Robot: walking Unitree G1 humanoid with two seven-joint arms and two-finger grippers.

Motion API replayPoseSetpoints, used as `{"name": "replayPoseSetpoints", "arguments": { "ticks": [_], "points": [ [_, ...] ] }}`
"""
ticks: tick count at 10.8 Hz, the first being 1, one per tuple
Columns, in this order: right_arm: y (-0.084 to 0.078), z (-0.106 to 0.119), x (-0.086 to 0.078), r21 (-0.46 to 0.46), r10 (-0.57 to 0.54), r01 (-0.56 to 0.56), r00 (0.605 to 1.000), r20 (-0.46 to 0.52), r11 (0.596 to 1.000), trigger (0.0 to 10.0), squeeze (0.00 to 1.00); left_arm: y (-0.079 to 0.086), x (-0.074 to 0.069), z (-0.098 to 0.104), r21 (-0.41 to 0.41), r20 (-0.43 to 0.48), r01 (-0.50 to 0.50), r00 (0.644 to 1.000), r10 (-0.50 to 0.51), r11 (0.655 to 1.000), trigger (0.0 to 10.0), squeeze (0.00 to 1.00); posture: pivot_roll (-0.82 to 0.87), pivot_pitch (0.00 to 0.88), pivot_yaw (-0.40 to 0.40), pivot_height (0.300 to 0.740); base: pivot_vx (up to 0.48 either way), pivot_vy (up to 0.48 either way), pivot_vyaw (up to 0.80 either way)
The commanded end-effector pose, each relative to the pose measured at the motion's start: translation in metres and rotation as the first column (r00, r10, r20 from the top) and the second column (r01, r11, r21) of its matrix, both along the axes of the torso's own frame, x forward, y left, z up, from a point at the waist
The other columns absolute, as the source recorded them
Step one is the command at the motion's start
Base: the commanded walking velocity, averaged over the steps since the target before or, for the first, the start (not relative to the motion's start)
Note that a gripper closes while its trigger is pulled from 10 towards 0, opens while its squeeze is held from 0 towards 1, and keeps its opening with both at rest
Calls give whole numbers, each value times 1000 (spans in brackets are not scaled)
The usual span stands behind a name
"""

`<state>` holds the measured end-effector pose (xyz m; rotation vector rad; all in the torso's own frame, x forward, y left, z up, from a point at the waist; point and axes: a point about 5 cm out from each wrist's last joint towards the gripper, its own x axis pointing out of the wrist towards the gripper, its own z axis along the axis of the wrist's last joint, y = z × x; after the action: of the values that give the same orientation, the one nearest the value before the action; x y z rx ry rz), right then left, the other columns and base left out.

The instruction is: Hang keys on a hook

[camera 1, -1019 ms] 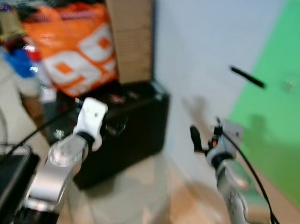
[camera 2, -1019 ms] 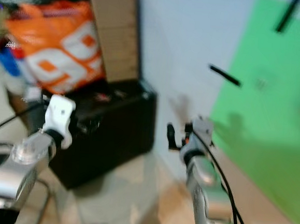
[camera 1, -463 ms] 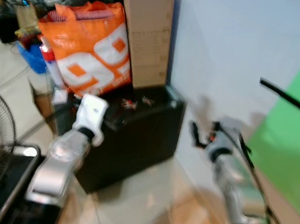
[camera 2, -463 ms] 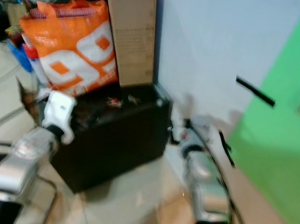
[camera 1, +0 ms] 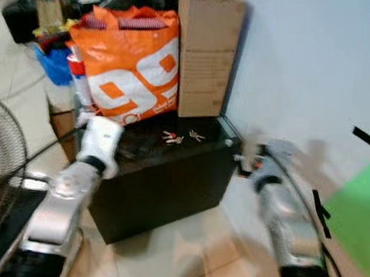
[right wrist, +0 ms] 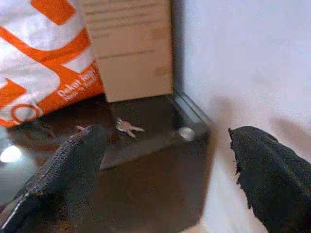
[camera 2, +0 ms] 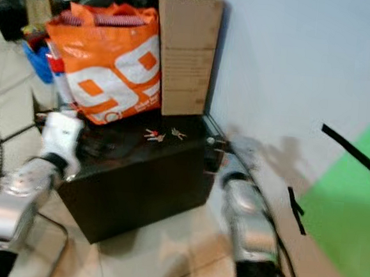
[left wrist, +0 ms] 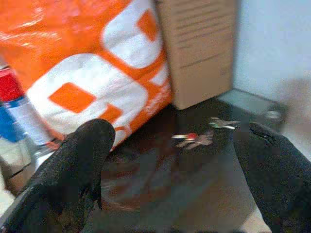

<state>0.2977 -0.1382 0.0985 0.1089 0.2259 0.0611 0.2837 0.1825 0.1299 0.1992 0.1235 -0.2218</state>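
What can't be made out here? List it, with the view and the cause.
- keys on the black cabinet: too small in the eye views and blurred in the left wrist view to count them.
- right gripper: smeared by motion blur in the eye views.
- hook: cannot be picked out; the black bar on the wall is blurred.

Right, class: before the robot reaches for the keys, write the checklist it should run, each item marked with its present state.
1. Keys in sight on the black cabinet: ok.
2. Left end effector open: ok.
3. Right end effector open: ok.
4. Either end effector at the keys: not ok, both short of them.
5. Orange bag and box apart from keys: ok.
6. Hook located: cannot tell.
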Motion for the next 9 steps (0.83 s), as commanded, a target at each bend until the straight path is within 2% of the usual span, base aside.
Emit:
{"name": "replayPoseSetpoints", "arguments": {
  "ticks": [1, 4, 5, 9],
  "points": [
    [-14, 0, 1, -43, -38, 39, 999, 8, 998, 10000, 1000, -8, 2, 4, -11, 26, 6, 1000, -5, 1000, 10000, 0, 13, 0, -3, 740, 349, 0, 0],
    [-19, 0, -1, -70, -58, 59, 998, 27, 996, 10000, 1000, -5, 3, 2, -33, 23, -30, 999, 31, 999, 10000, 0, -6, 0, 11, 740, 311, 0, 0],
    [-20, -1, -1, -47, -78, 79, 997, 26, 996, 10000, 1000, -6, 3, 3, -48, 31, -31, 999, 32, 998, 10000, 0, -5, 0, 8, 740, 285, 0, 0],
    [-18, -1, -2, -35, -64, 64, 998, 15, 997, 10000, 1000, -8, 2, 1, -27, 20, -12, 1000, 12, 1000, 10000, 0, -11, 0, 23, 740, 281, 0, 0]
  ]
}}
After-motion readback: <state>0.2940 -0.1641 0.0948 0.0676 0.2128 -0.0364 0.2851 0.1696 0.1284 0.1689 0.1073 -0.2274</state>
